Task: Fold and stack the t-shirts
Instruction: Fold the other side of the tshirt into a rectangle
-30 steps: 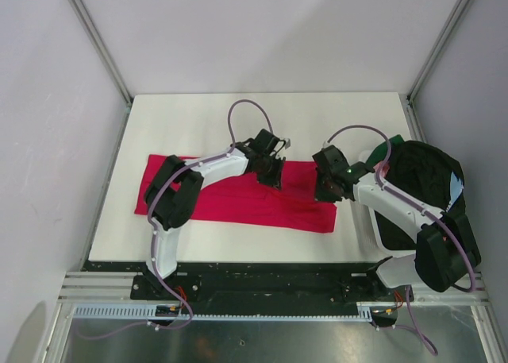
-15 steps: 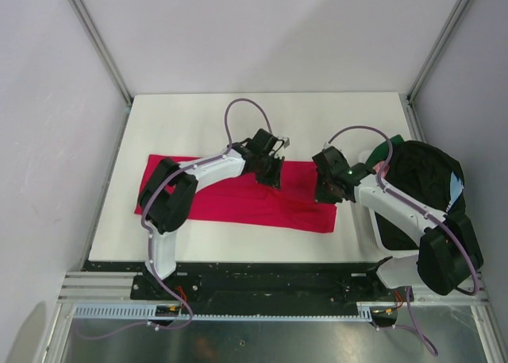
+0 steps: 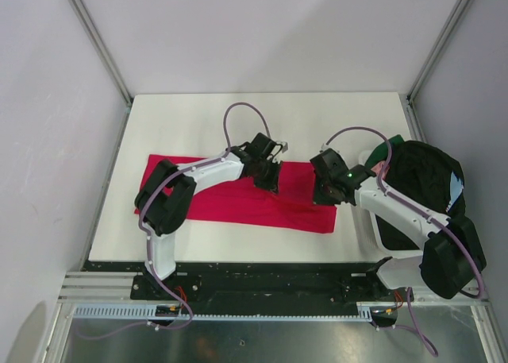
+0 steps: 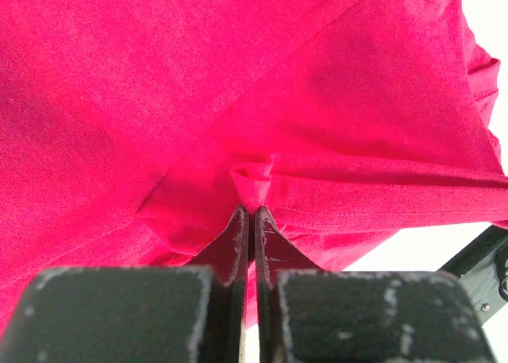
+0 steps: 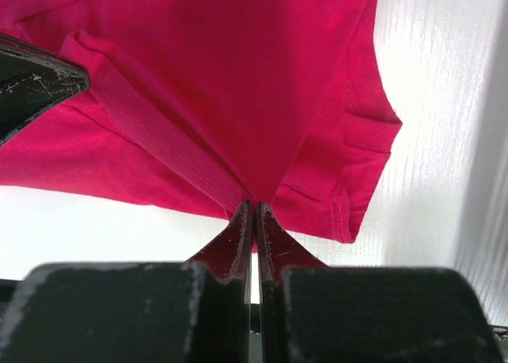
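A red t-shirt (image 3: 230, 198) lies folded in a long band across the white table (image 3: 198, 125). My left gripper (image 3: 268, 182) is shut on a pinch of the red cloth near the band's upper middle; the wrist view shows the fold (image 4: 252, 180) caught between the closed fingers. My right gripper (image 3: 324, 193) is shut on the shirt's right end; its wrist view shows the hem (image 5: 238, 184) drawn into the closed fingers, with the sleeve edge (image 5: 349, 180) hanging to the right. A dark t-shirt (image 3: 421, 180) lies heaped at the right edge.
The dark heap with a green patch (image 3: 389, 144) lies partly off the table's right side, under my right arm. Grey walls and metal frame posts (image 3: 99, 41) surround the table. A black rail (image 3: 262, 283) runs along the near edge.
Both grippers have shifted slightly with the red cloth still held. The shirt's shape has barely changed.
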You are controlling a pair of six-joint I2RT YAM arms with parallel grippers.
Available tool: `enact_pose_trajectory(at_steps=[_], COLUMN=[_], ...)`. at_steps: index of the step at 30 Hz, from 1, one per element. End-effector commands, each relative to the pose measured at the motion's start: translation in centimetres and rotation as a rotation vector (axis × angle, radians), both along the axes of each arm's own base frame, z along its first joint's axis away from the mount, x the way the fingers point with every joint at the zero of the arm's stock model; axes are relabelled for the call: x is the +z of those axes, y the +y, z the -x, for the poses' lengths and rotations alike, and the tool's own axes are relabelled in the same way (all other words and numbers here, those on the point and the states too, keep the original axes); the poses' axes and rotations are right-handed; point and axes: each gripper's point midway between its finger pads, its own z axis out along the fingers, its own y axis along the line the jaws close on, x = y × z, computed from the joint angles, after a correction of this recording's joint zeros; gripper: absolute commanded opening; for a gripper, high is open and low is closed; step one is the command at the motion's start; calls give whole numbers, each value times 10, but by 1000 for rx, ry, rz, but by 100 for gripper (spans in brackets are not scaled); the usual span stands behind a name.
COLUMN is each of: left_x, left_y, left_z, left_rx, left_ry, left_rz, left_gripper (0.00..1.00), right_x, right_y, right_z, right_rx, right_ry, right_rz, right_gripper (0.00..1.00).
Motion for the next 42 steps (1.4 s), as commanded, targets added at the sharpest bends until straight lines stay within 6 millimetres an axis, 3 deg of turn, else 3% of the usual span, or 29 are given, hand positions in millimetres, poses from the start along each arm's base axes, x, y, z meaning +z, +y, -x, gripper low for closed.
enact_pose_trajectory(at_steps=[1,11,15,19,23,32,37,42], left_x=[27,22,16,14,19,47,47,46], left_y=[-3,-2,-3,0,5,-3,0,7], left_z=[-2,2,5,12,16,16,25,25], left_rx=[13,9,-8,-24,-32,-62,-73,-52], left_ry=[-59,-54,-47,-45,-61,-100,-82,-92], left_rz=[44,43,51,55,60,123,132,117], left_gripper=[0,3,16,39,50,48,42,42], right_x=[14,9,-8,-26,-27,-14,-15,-23], right_y=[2,3,-3,-9,-10,-20,-15,-4], right_z=[1,5,6,14,16,-3,-15,-12], right_rx=[-12,-13,-16,-14,-12,-49,-45,-20], right_ry=[-33,-23,-1,29,25,-16,-17,5], right_rz=[-18,7,48,75,61,-11,-35,-30], right_gripper=[0,0,6,21,34,36,35,33])
